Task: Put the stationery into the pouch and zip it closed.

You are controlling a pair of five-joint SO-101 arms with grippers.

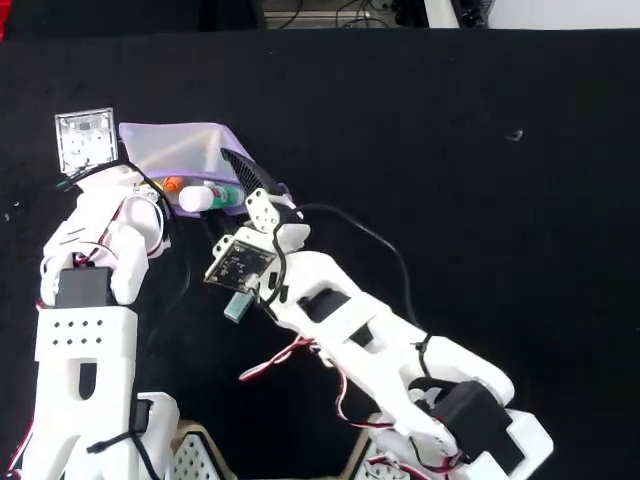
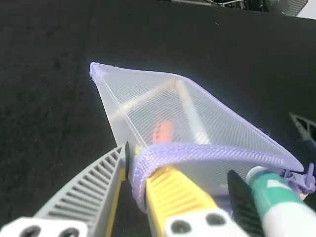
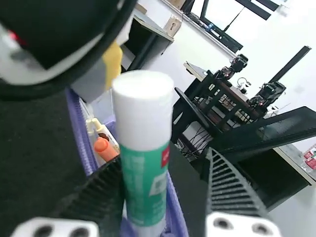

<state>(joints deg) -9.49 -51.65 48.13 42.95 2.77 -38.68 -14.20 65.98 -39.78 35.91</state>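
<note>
One translucent, finely ribbed plastic pouch (image 1: 175, 145) with woven purple zip edging lies on the black counter (image 1: 450, 200), its mouth gaping open toward the two arms and its closed end pointing away from them. Through its wall show a short orange piece (image 2: 163, 132) and two pale, thin sticks (image 2: 190, 116) that cross inside the pouch. A glue stick (image 1: 208, 197) with a white cap and a green body lies across the pouch's mouth, its cap turned toward the side where the left claw (image 2: 132, 158) grips; how far inside it sits cannot be made out. The left claw is closed on the pouch's purple rim at one end of the mouth, with the edging pinched between its grey ribbed finger (image 2: 84, 197) and its yellow finger (image 2: 173, 195), so that the rim there is lifted. The right claw (image 3: 165, 163) sits at the other end of the pouch's mouth, near the small purple zip pull (image 2: 306, 180). Its black ribbed fingers (image 3: 224, 187) stand apart, wider than the glue stick between them: the stick leans against one finger while a plain gap separates it from the other. From the right wrist the orange piece shows inside the pouch just past the glue stick, beside the purple edging.
</note>
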